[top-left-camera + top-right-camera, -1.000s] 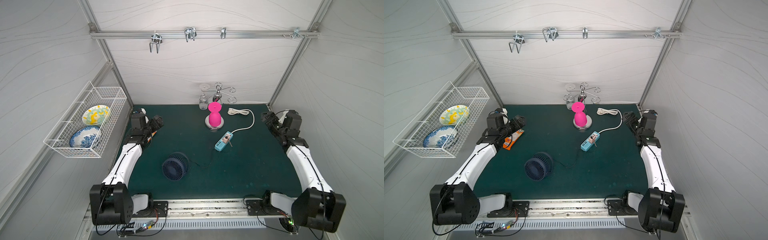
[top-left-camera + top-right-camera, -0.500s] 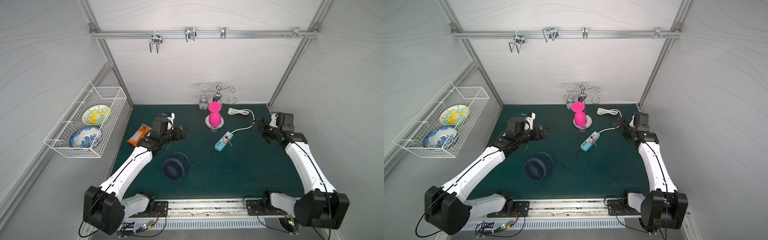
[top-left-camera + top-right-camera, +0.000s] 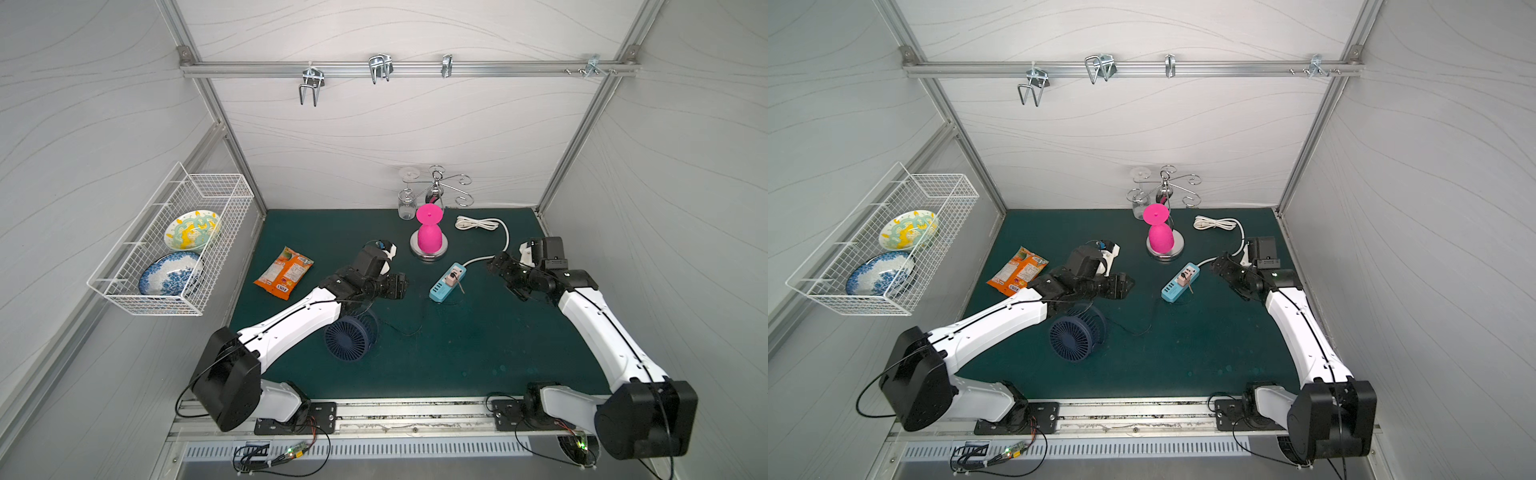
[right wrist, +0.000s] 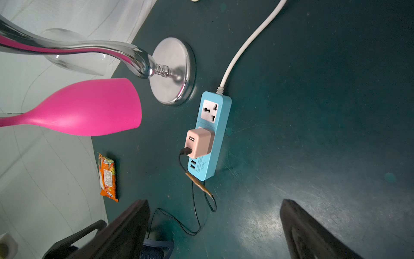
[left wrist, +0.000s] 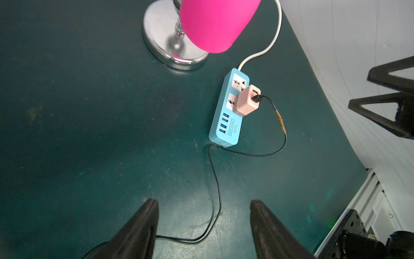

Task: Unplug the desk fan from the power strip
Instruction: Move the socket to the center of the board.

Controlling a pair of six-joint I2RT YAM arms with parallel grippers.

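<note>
The navy desk fan (image 3: pixel 348 340) (image 3: pixel 1074 337) lies grille-up on the green mat, partly under my left forearm. Its thin black cable (image 5: pixel 215 179) runs to a pink cube plug (image 5: pixel 247 100) (image 4: pixel 199 142) seated in the light-blue power strip (image 3: pixel 441 289) (image 3: pixel 1173 290) (image 5: pixel 224 125) (image 4: pixel 220 112). My left gripper (image 3: pixel 400 286) (image 3: pixel 1126 286) (image 5: pixel 202 201) hovers left of the strip, open, with only the cable on the mat below it. My right gripper (image 3: pixel 503 276) (image 3: pixel 1225 274) (image 4: pixel 214 201) is just right of the strip, open wide and empty.
A chrome stand (image 3: pixel 415 253) holding an upturned pink goblet (image 3: pixel 429 235) and a clear glass (image 3: pixel 406 208) stands just behind the strip. The strip's white cord (image 3: pixel 478 224) coils at the back. An orange snack packet (image 3: pixel 284 272) lies left. A wire basket (image 3: pixel 137 297) of plates hangs on the left wall.
My left arm swung from the left wall across the mat toward the strip, its jaws narrowing. My right arm came in from the back right corner toward the strip.
</note>
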